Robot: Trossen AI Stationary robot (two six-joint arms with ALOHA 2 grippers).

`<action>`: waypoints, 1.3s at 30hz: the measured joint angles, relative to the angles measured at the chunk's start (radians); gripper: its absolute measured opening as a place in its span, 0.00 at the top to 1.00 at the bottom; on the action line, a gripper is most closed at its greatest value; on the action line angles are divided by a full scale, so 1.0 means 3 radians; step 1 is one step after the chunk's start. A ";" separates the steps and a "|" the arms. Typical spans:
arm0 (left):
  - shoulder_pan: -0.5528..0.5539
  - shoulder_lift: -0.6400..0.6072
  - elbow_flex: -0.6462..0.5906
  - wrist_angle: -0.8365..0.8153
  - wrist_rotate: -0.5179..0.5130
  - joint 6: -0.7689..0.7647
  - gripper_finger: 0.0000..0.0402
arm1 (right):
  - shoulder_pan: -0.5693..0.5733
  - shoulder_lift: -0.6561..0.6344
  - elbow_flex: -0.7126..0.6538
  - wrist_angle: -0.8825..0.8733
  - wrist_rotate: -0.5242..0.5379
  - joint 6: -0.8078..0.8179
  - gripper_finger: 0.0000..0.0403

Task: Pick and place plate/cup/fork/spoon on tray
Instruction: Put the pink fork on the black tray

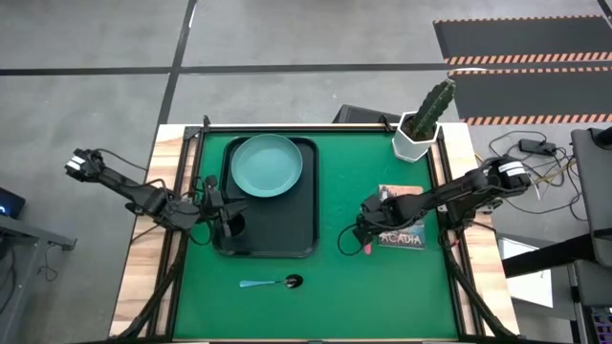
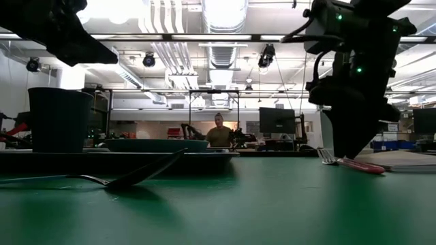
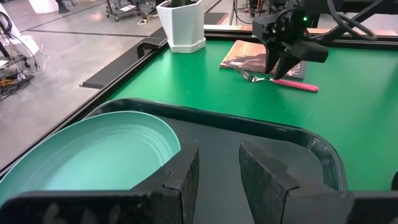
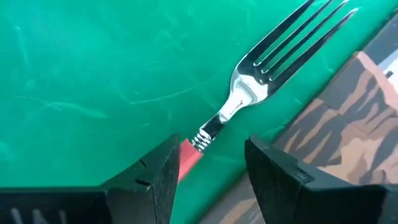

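Observation:
The teal plate lies in the far part of the black tray. The dark cup stands upright on the tray's near left part. My left gripper is open just above the cup, touching nothing. The red-handled fork lies flat on the green mat beside a book. My right gripper is open and points down, one finger on each side of the fork's handle where it meets the metal neck; I see no touch. The blue-handled spoon lies on the mat near the table's front.
A book lies right beside the fork, on its right. A white hexagonal cactus pot stands at the far right corner. The green mat between tray and fork is bare. A person stands in the room behind the table.

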 joint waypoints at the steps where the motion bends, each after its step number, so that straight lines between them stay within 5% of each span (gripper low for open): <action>1: 0.0000 0.0003 0.0000 0.0002 -0.0001 0.0000 0.76 | -0.0001 0.0030 0.0000 0.0021 0.0000 0.0000 0.58; 10: 0.0000 0.0020 0.0000 0.0005 0.0000 -0.0001 0.76 | 0.0000 0.0311 0.0009 0.0211 0.0009 -0.0104 0.65; 25: 0.0000 0.0015 0.0000 0.0028 0.0000 -0.0001 0.76 | -0.0003 0.0250 -0.0001 0.0481 0.0032 -0.0179 0.93; 39: 0.0000 0.0012 0.0001 0.0399 -0.0176 0.0312 0.76 | -0.0149 -0.0096 0.0247 0.0391 0.0064 -0.0818 0.93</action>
